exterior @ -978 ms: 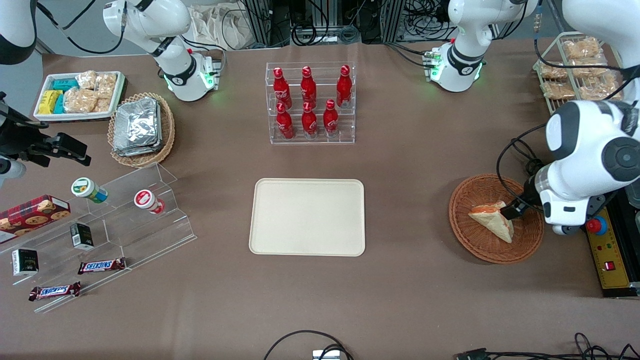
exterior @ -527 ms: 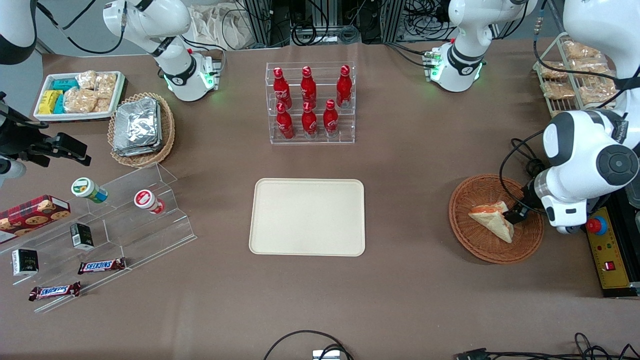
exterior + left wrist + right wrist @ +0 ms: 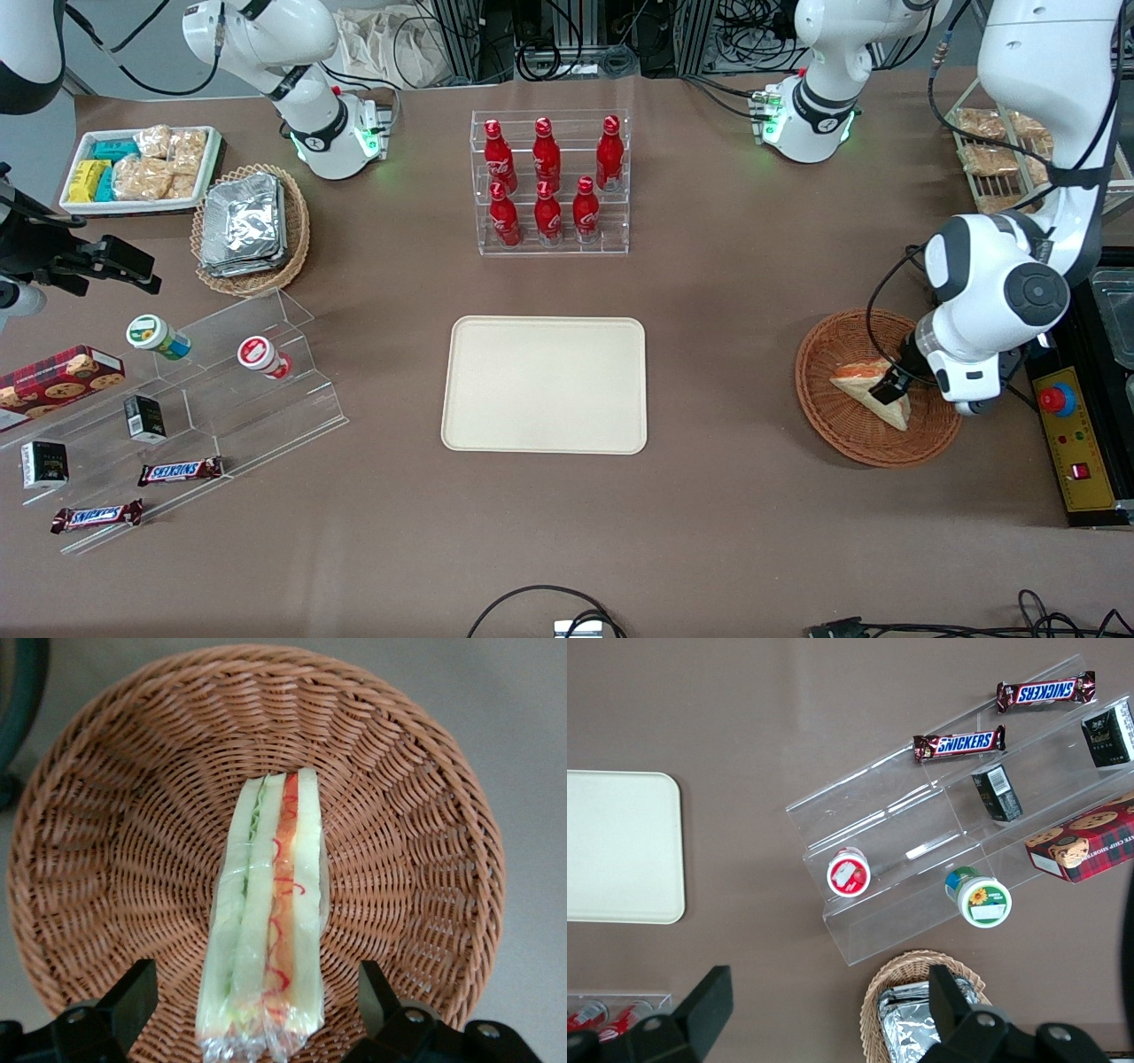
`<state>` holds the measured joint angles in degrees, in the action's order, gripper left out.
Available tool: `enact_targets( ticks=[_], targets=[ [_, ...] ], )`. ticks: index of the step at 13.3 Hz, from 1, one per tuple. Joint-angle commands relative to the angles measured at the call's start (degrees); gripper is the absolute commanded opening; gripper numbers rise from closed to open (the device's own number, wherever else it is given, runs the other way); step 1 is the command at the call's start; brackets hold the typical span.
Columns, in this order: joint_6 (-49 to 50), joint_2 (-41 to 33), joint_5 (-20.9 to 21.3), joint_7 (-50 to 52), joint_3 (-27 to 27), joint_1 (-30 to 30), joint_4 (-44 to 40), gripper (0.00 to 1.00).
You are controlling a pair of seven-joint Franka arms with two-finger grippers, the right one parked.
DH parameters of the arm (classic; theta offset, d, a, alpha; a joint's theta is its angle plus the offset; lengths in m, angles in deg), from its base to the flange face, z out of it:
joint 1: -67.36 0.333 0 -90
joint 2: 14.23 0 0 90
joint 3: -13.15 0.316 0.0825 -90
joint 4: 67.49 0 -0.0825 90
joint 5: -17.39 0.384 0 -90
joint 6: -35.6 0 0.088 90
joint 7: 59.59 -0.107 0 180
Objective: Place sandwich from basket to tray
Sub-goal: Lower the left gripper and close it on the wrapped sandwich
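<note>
The sandwich [image 3: 864, 384] [image 3: 266, 921], a plastic-wrapped wedge of pale bread with green and orange-red filling, lies in the reddish-brown wicker basket [image 3: 837, 425] [image 3: 115, 833] toward the working arm's end of the table. My left gripper [image 3: 889, 385] [image 3: 257, 1005] hovers low over the sandwich and is open. Its black fingers [image 3: 133, 992] stand on either side of the wedge's wrapped end with gaps to the bread. The cream tray [image 3: 544, 385] [image 3: 620, 846] lies flat at the table's middle with nothing on it.
A clear rack of red bottles [image 3: 549, 182] stands farther from the camera than the tray. A yellow control box with a red button [image 3: 1067, 439] sits beside the basket. A wire rack of snack packs [image 3: 997, 151] lies farther back. Stepped shelves with snacks [image 3: 177, 416] are toward the parked arm's end.
The left arm has moved down, and the gripper has lowered over the sandwich until its fingers straddle it. The sandwich and basket have not moved.
</note>
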<state>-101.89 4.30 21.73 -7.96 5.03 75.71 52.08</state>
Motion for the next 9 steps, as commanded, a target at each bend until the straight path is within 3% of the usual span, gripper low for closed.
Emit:
enact_targets(
  ticks=[1, 2, 3, 4, 5, 6, 9],
  targets=[
    [-2.25, 0.27, -0.38, 0.75, 0.03, -0.01, 1.11, 1.0],
    [-2.51, 0.71, -0.38, 0.83, 0.03, -0.01, 1.02, 1.0],
    [-2.6, 1.07, -0.29, 0.92, 0.03, -0.01, 0.76, 0.9],
    [-2.77, 1.24, -0.03, 0.92, 0.03, -0.01, 0.67, 0.5],
    [-3.04, 1.16, 0.15, 0.83, 0.03, -0.01, 0.67, 0.18],
    [-3.04, 1.07, 0.15, 0.83, -0.06, -0.09, 0.58, 0.0],
    [-2.25, -0.59, 0.24, -0.22, -0.24, -0.27, 0.49, 0.0]
  ],
)
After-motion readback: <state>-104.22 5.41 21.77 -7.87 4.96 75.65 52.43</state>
